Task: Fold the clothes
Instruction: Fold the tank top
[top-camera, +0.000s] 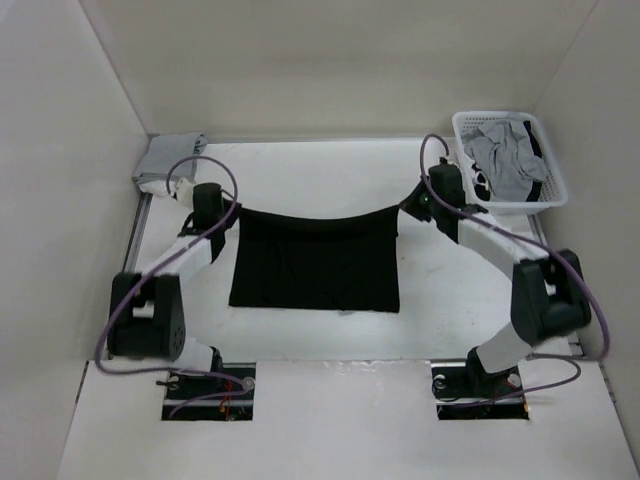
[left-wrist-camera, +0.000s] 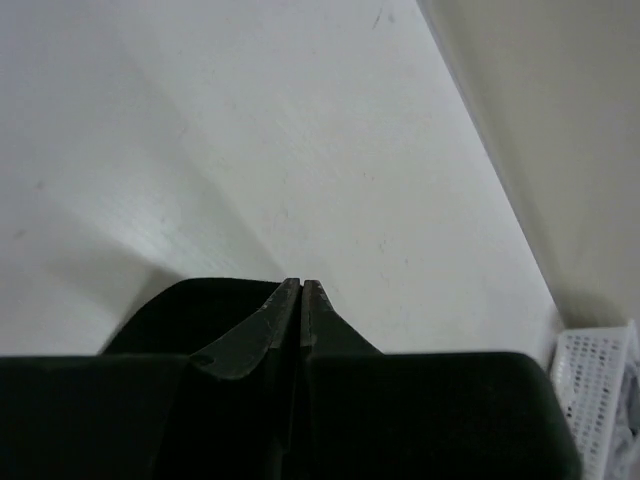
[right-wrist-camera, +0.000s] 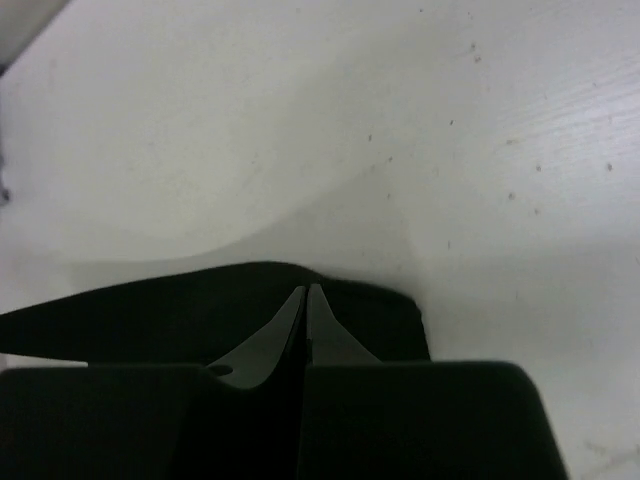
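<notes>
Black tank top (top-camera: 315, 265) lay spread at the middle of the white surface (top-camera: 320, 170), between the two arms. Near hem was flat on the surface at 6 o'clock, roughly straight. Far edge at 12 o'clock was strung between the two grippers and sagged in a shallow curve in the middle.

Left gripper (top-camera: 232, 212) sat at the top's 10 o'clock corner, pinched closed on the black fabric. In its wrist view the fingers (left-wrist-camera: 275, 325) met tip to tip with almost no gap, dark cloth bunched right under and around them, white surface beyond.

Right gripper (top-camera: 404, 208) sat at the 2 o'clock corner, also clamped tight on the fabric. Its wrist view showed the same: fingertips (right-wrist-camera: 262, 350) pressed together, black cloth draped off toward 9 o'clock and casting a soft shadow on the surface.

Neck label and armholes could not be made out; the fabric read as one dark panel with faint vertical creases.

White basket (top-camera: 500, 114) stood at 2 o'clock from the top, near the right arm, with light grey garments (top-camera: 500, 155) heaped inside. Grey-and-white cloth stack (top-camera: 170, 158) sat at 10 o'clock in the far left corner, well apart from the top.
</notes>
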